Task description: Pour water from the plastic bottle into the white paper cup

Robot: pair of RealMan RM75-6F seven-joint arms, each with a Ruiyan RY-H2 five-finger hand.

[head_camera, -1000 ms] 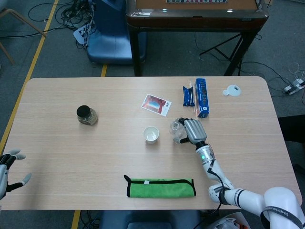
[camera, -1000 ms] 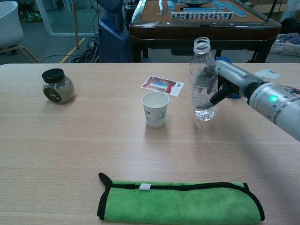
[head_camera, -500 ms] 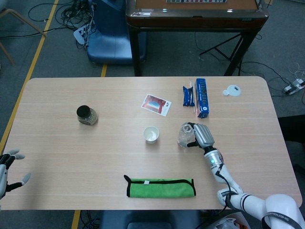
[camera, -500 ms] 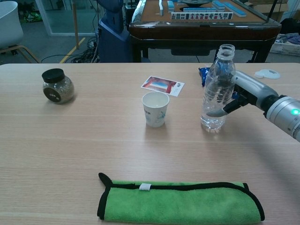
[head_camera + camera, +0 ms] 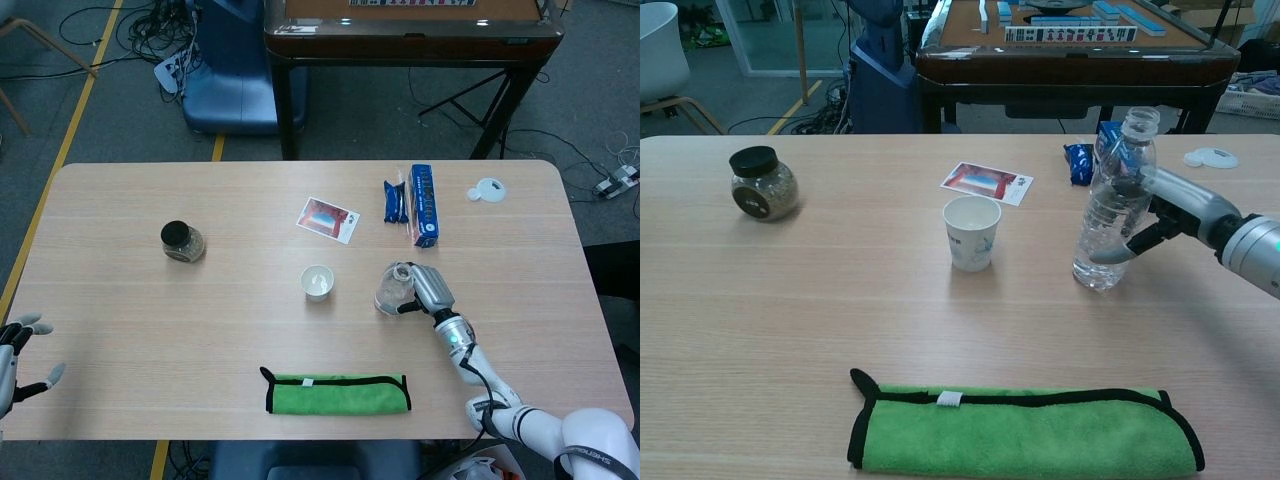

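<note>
The clear plastic bottle (image 5: 1113, 205) has no cap and stands on the table to the right of the white paper cup (image 5: 971, 232), leaning slightly. A little water shows in its bottom. My right hand (image 5: 1170, 210) grips it from the right, with fingers wrapped round its lower body. In the head view the bottle (image 5: 392, 288) and right hand (image 5: 430, 288) sit about a hand's width right of the cup (image 5: 317, 282), which stands upright. My left hand (image 5: 15, 350) hovers off the table's left front corner, fingers spread and holding nothing.
A green cloth (image 5: 1025, 430) lies folded near the front edge. A dark-lidded jar (image 5: 763, 183) stands at the left. A picture card (image 5: 987, 182) lies behind the cup. A blue box (image 5: 424, 204), blue packet (image 5: 395, 201) and white lid (image 5: 487, 189) lie at the back right.
My right hand has carried the bottle to the right, away from the cup, and lowered it until its base meets the table. The left hand has not moved.
</note>
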